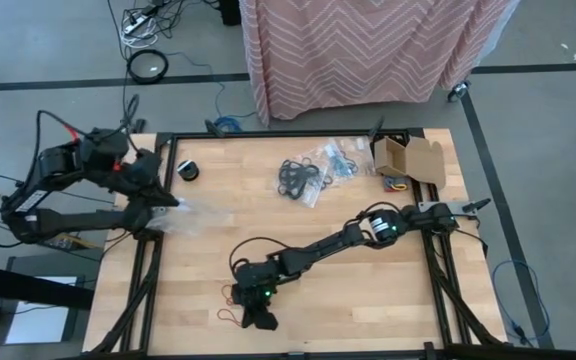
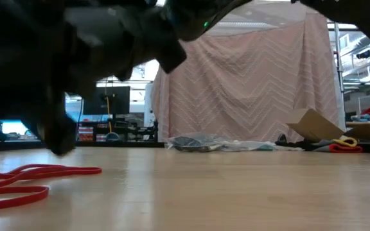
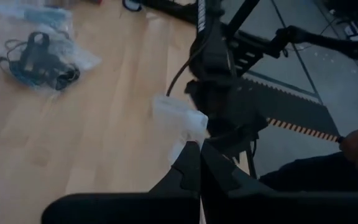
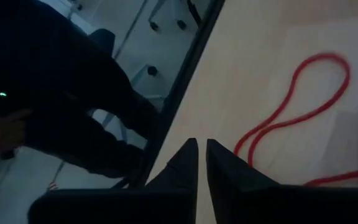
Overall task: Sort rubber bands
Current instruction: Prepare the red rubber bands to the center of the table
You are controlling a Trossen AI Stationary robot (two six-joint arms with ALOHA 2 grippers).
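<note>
**Right gripper low beside red bands at the bench's near edge**

The right gripper [image 1: 259, 318] is seen low over the bench [image 1: 368, 290] near its front edge, with its fingers [image 4: 188, 163] drawn nearly together and nothing seen between them. Red rubber bands [image 4: 303, 118] are seen lying loose on the wood just beside it. Black and teal rubber bands [image 1: 303, 178] are heaped on clear plastic bags [image 1: 340, 160] at the far side. The left gripper [image 1: 173, 203] is held at the left edge, its fingers closed on a clear bag [image 3: 179, 121]. A cardboard box [image 1: 408, 158] stands at the far right corner.
</note>
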